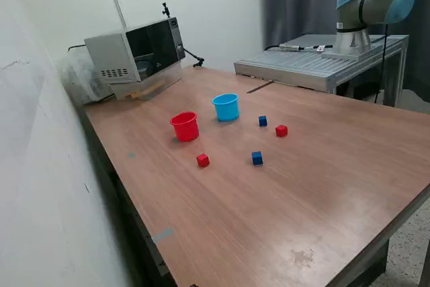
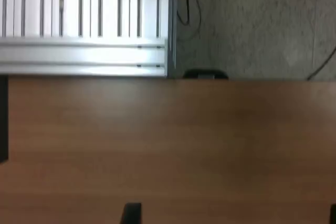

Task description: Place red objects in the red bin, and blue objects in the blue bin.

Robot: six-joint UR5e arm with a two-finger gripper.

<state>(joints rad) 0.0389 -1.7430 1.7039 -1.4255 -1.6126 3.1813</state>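
Bare wooden tabletop (image 2: 173, 145); ribbed aluminium platform (image 2: 84, 19) beyond its edge; speckled floor (image 2: 257, 19) with cable (image 2: 185, 3).

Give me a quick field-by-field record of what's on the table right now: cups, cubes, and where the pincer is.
red cup: upright, no cube seen inside
blue cup: upright, at the red cup's right in the exterior view
red cubes: two, loose on table
blue cubes: two, loose on table
sorted so far: none
pincer: fingertips at the top edge of the exterior view; state not clear
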